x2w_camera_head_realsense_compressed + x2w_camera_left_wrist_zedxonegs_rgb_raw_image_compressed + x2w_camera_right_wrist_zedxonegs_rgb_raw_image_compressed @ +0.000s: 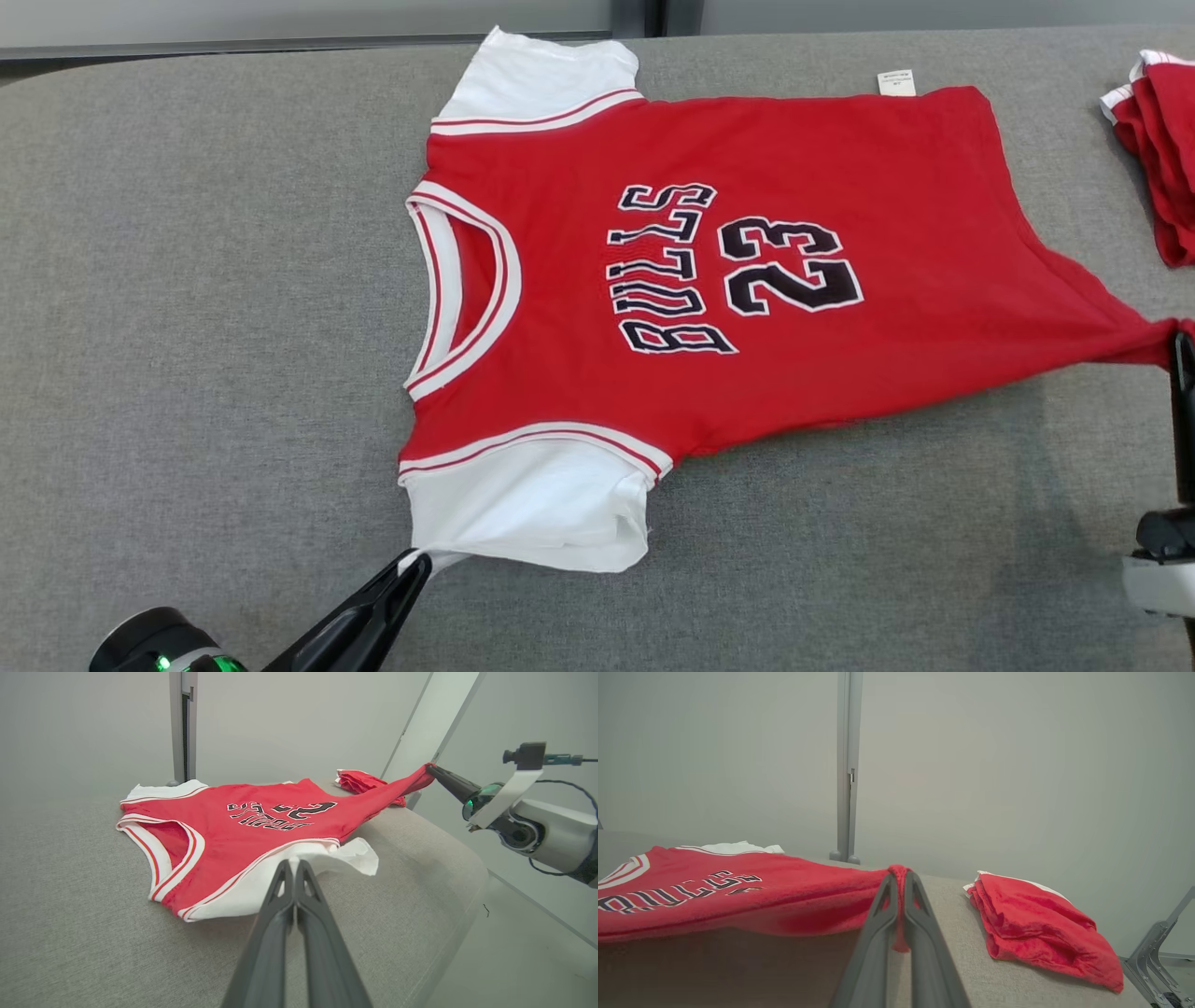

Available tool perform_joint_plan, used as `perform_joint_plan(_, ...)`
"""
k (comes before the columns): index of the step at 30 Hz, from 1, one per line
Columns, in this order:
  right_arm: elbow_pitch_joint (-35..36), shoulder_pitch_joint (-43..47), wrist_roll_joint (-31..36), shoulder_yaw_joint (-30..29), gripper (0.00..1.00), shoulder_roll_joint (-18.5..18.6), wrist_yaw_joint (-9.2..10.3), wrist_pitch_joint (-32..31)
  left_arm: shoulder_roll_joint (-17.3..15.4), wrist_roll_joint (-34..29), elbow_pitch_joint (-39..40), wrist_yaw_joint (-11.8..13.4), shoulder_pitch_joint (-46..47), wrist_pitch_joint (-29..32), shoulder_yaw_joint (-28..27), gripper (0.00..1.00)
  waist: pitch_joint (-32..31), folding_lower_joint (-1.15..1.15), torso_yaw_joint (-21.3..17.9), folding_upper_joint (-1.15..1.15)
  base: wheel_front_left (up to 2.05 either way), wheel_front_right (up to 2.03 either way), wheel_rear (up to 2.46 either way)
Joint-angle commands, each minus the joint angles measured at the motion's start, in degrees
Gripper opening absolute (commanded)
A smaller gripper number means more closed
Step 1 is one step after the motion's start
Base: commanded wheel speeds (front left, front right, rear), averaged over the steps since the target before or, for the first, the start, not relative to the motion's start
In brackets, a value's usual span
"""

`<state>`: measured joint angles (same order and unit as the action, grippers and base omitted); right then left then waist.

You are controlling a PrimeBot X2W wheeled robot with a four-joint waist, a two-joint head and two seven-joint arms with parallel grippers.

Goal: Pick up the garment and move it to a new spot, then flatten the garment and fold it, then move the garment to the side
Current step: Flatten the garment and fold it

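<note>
Along the grey padded bench's (187, 373) front edge, the left gripper (417, 561) pinches the red-and-white jersey's (840, 168) sleeve, the right gripper (1183, 343) its hem; even, low tension seems wise.

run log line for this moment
left end effector: shut on shirt, sleeve edge | right end effector: shut on shirt, hem corner raised

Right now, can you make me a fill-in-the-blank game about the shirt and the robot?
The jersey is mostly ____.
Its number is ____.
The word beside the number reads ____.
The left end effector pinches a ____ sleeve.
Missing words: red, 23, BULLS, white.
</note>
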<state>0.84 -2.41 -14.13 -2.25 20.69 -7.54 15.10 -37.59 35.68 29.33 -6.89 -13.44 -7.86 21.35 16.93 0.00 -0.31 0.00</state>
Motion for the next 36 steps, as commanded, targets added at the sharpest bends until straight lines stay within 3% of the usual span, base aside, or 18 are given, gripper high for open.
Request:
perform_joint_plan(1, 0.3, 1.3, 0.1, -0.5, 0.0, -0.1, 0.11, 0.1, -0.3, 0.6, 1.2, 0.5, 0.2, 0.4, -0.3, 0.0, 0.1, 0.0, 0.0, 0.0, 0.0, 0.0, 0.0)
perform_joint_plan(4, -0.5, 2.2, 0.1, -1.0, 0.0, -0.9, 0.11, 0.1, 0.5, 0.9, 1.9, 1.5, 2.2, 1.1, -0.8, 0.0, 0.5, 0.0, -0.5, 0.0, 0.0, 0.0, 0.0)
perform_joint_plan(9, -5.8, -3.4, -0.4, 0.4, 0.0, -2.9, 0.11, 0.1, 3.0, 1.1, -3.1, 0.9, 11.7, 1.4, -0.3, 0.0, 2.4, 0.0, -1.6, 0.0, 0.0, 0.0, 0.0)
perform_joint_plan(21, -17.6, -17.9, 1.0, 2.6, 0.0, -4.7, 0.11, 0.1, 7.4, -3.6, -23.6, -0.5, 40.1, 0.1, 5.1, 0.0, 9.3, 0.0, -2.1, 0.0, 0.0, 0.0, 0.0)
perform_joint_plan(31, -23.3, -23.2, 3.4, 2.0, 0.0, -5.5, 0.11, 0.1, 8.7, -5.4, -36.0, -0.6, 50.8, -4.1, 10.0, 0.0, 12.7, 0.0, -2.5, 0.0, 0.0, 0.0, 0.0)
perform_joint_plan(32, -23.9, -23.4, 2.9, 2.1, 0.16, -5.9, 0.11, 0.1, 8.9, -5.0, -37.3, -0.6, 51.4, -4.5, 10.5, 0.13, 12.8, 0.0, -2.5, 0.0, 0.0, 0.0, 0.0)
perform_joint_plan(33, -24.3, -23.6, 2.4, 1.9, 0.36, -6.1, 0.11, 0.1, 9.0, -4.9, -38.3, -0.6, 51.8, -4.7, 11.0, 0.35, 12.9, 0.0, -2.6, 0.0, 0.0, 0.0, 0.0)
perform_joint_plan(34, -24.2, -23.9, 2.0, 1.6, 1.0, -6.2, 0.11, 0.1, 9.2, -4.5, -39.3, -0.6, 52.1, -5.0, 11.4, 0.6, 12.9, 0.0, -2.6, 0.0, 0.0, 0.0, 0.0)
perform_joint_plan(35, -23.2, -24.1, 1.9, 1.2, 1.0, -6.4, 0.11, 0.1, 9.3, -4.4, -40.3, -0.6, 52.3, -5.2, 11.5, 1.0, 12.8, 0.0, -2.7, 0.0, 0.0, 0.0, 0.0)
perform_joint_plan(36, -22.5, -23.7, 1.7, 1.0, 1.0, -6.7, 0.11, 0.1, 9.4, -4.9, -40.9, -0.6, 52.4, -5.6, 11.5, 1.0, 12.7, 0.0, -2.7, 0.0, 0.0, 0.0, 0.0)
